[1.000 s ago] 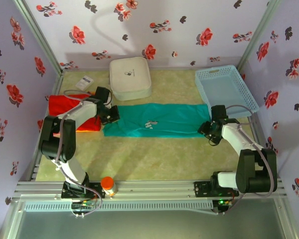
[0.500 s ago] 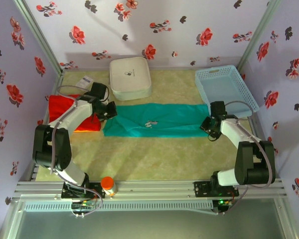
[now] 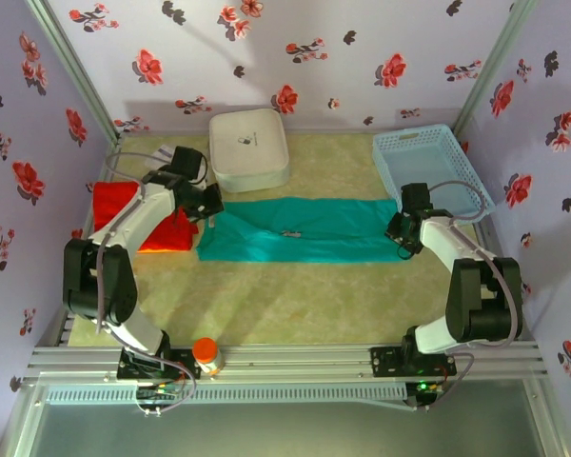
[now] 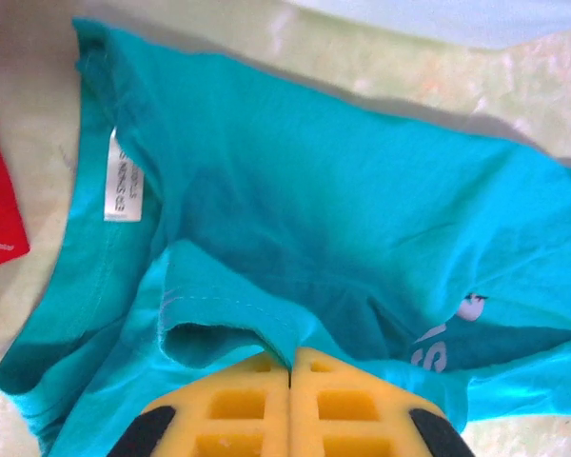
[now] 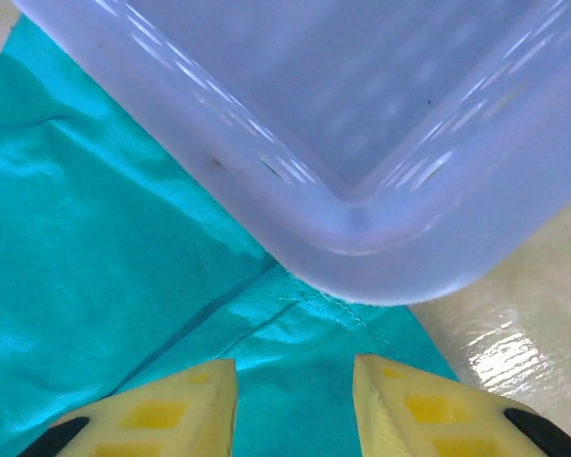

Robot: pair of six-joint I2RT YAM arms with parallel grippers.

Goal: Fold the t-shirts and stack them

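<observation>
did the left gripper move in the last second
Yes. The left gripper, shut on the teal t-shirt, moved back toward the white box.

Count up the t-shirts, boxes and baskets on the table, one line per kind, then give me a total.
T-shirts: 2, the teal t-shirt and the red t-shirt
Boxes: 1, the white box
Baskets: 1, the light-blue basket
Total: 4
</observation>
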